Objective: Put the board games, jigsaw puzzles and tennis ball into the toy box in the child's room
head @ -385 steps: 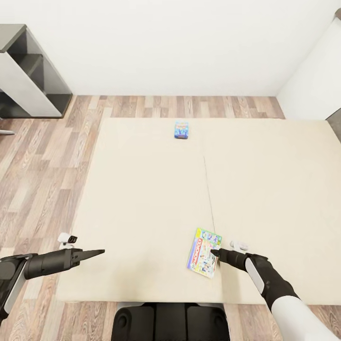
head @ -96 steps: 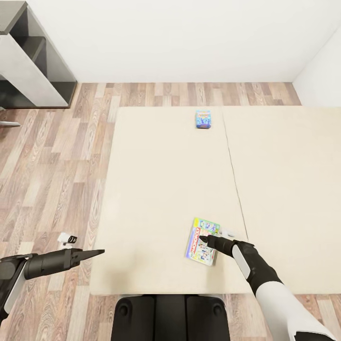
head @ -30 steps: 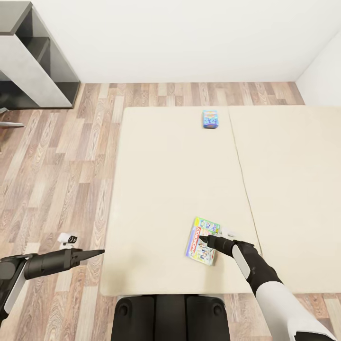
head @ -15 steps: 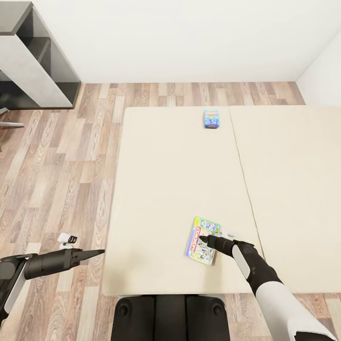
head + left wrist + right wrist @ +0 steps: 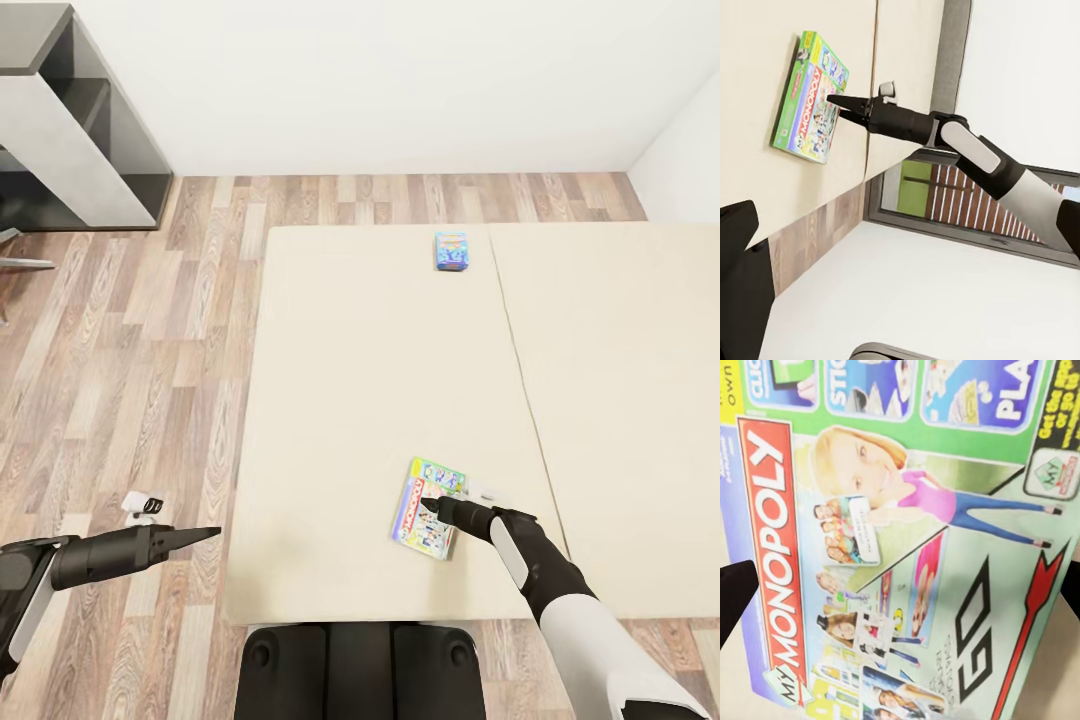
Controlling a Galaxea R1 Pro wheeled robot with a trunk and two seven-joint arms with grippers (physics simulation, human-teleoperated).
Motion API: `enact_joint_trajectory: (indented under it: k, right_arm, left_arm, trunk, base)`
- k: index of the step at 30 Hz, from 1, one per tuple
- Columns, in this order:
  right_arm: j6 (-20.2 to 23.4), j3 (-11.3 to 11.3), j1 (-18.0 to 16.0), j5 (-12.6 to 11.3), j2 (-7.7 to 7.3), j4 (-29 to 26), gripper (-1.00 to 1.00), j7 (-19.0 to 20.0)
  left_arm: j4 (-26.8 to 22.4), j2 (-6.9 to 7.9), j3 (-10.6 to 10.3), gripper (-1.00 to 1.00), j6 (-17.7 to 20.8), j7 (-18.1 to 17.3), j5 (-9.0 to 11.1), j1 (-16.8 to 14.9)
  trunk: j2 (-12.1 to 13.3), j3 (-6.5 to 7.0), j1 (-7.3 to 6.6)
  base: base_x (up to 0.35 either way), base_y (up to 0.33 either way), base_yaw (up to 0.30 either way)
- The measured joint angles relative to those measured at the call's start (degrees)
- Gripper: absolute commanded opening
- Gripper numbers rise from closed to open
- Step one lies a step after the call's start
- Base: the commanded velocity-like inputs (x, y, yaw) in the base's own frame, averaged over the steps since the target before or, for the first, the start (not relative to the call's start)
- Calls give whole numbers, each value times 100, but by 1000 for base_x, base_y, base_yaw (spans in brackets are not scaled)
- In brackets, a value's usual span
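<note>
Beige bed (image 5: 380,380) takes the middle and right of the head view, with wood-plank floor (image 5: 130,360) to its left and along the top; a dark grey shelf unit with a white slanted panel (image 5: 70,140) stands at the upper left, against the white wall; the green-edged board game (image 5: 428,506) lies flat on the bed at lower centre, its cover reading "My Monopoly" in the right wrist view (image 5: 900,540); the right fingers (image 5: 432,507) point at it over its right half, and the left wrist view (image 5: 834,103) shows the two tips slightly parted close to the box's surface, though whether they touch the cover or hold the box I cannot tell; the small blue-cyan board game (image 5: 451,251) lies near the bed's far edge at upper centre, just left of the seam between the mattress halves, well apart from the other box; the left fingers (image 5: 210,533) hang over the floor at lower left, spread wide apart and holding nothing
</note>
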Motion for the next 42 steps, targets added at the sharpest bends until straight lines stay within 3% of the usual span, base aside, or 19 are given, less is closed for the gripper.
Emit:
enact_joint_trajectory:
  k: [42]
  right_arm:
    - [1,3,0,0,0,0,100,-3]
  left_arm:
    - [0,-2,0,100,0,0,0,0]
  trunk:
    - [0,0,0]
  base:
    - [0,39,0]
